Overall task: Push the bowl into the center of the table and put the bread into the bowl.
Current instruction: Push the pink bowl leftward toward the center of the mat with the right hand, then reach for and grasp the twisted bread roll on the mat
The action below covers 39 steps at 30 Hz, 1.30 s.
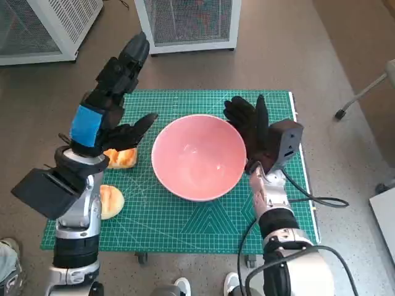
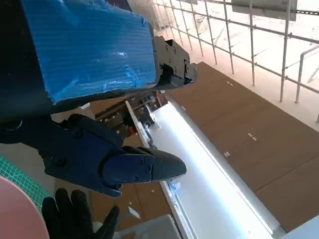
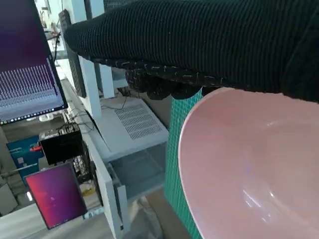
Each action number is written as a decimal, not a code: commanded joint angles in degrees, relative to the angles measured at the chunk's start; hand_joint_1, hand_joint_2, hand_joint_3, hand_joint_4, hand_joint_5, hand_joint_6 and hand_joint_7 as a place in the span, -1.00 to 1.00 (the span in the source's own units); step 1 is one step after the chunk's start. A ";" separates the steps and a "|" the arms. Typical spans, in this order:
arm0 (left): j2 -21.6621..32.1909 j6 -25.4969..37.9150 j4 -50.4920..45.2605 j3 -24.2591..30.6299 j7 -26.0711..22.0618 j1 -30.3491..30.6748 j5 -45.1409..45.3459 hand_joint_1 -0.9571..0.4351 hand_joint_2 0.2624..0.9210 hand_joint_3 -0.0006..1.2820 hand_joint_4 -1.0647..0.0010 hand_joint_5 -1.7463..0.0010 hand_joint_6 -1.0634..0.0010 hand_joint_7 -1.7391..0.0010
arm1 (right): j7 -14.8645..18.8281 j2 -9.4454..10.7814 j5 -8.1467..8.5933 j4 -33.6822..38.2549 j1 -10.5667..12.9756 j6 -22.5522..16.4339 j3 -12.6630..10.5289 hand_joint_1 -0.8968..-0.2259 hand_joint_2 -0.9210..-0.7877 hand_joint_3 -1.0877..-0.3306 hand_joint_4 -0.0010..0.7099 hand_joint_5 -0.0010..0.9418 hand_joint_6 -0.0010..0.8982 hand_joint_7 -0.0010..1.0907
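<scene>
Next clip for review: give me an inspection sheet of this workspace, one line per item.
Surface: green cutting mat with a printed grid covers the small table.
Job's things: pink bowl, empty, near the mat's middle; two bread rolls on the mat to its left, none in the bowl.
Clutter: nothing seen.
Hands: left hand raised above the mat, fingers spread, holding nothing; right hand open, against the bowl's right rim.
Cables: black cables run from the right wrist, over the table edge.
Surroundings: white mesh-fronted cabinets behind the table; brown floor; a person's shoes at the near edge.
</scene>
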 commanded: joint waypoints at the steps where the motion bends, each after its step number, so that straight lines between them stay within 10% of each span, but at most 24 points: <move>1: 0.05 0.24 -1.23 0.08 0.40 0.61 -0.11 -0.57 1.00 -0.41 0.70 1.00 0.56 0.99 | 0.53 0.55 0.86 0.71 -0.08 1.43 -0.78 -0.22 -1.00 -0.29 -0.48 -1.00 -0.31 -0.88; 20: 1.34 0.29 -2.56 1.71 -0.23 2.05 -1.26 -0.60 1.00 -0.41 0.70 1.00 0.56 0.99 | 5.05 -2.67 2.69 -3.30 -1.42 -3.68 -2.39 -0.21 -1.00 -0.27 -0.49 -0.99 -0.33 -0.90; 39: 4.71 1.96 -5.81 4.67 -2.32 2.75 -4.65 -0.60 1.00 -0.44 0.72 1.00 0.55 0.99 | 23.64 -4.57 9.21 -27.88 6.50 -20.70 2.24 -0.33 -1.00 -0.28 -0.48 -0.99 -0.37 -0.91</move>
